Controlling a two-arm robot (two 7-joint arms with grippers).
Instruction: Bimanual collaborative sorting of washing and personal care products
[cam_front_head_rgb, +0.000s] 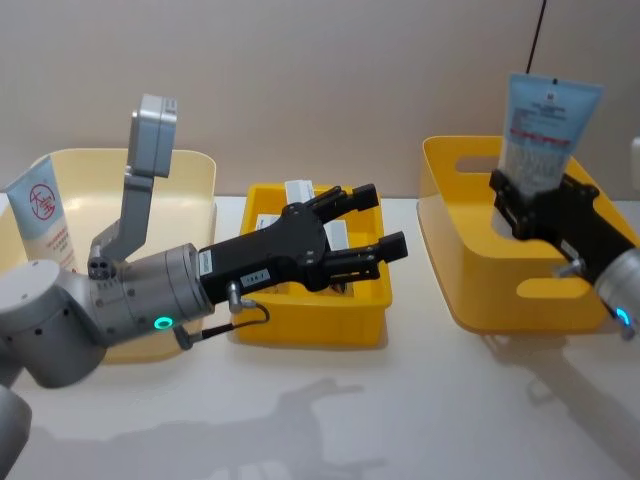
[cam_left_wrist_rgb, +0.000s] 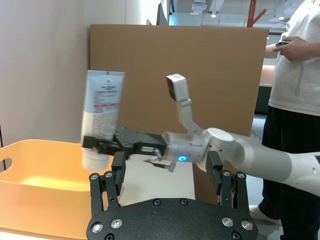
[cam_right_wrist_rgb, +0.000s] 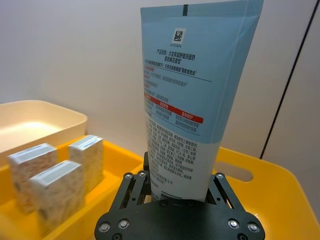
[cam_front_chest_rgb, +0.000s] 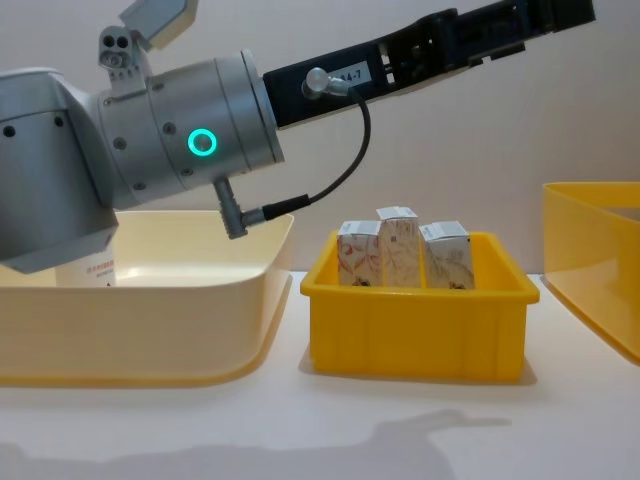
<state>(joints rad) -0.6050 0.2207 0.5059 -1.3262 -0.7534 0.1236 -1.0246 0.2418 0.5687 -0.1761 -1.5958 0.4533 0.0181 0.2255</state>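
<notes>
The cream bin (cam_front_head_rgb: 190, 175) sits at the left and holds a tube with a red round mark (cam_front_head_rgb: 40, 215). Above the large yellow bin (cam_front_head_rgb: 470, 300) at the right, the right gripper (cam_front_head_rgb: 528, 205) clenches an upright light blue tube (cam_front_head_rgb: 545, 125). Over the small yellow tray (cam_front_head_rgb: 310, 325) in the middle, the left gripper (cam_front_head_rgb: 380, 222) hangs spread and empty above three cartons (cam_front_chest_rgb: 400, 250).

The left gripper (cam_front_head_rgb: 385, 220) covers most of the cartons (cam_front_head_rgb: 299, 189); the right gripper (cam_front_head_rgb: 528, 205) holds the lower part of the blue tube (cam_front_head_rgb: 545, 120).
</notes>
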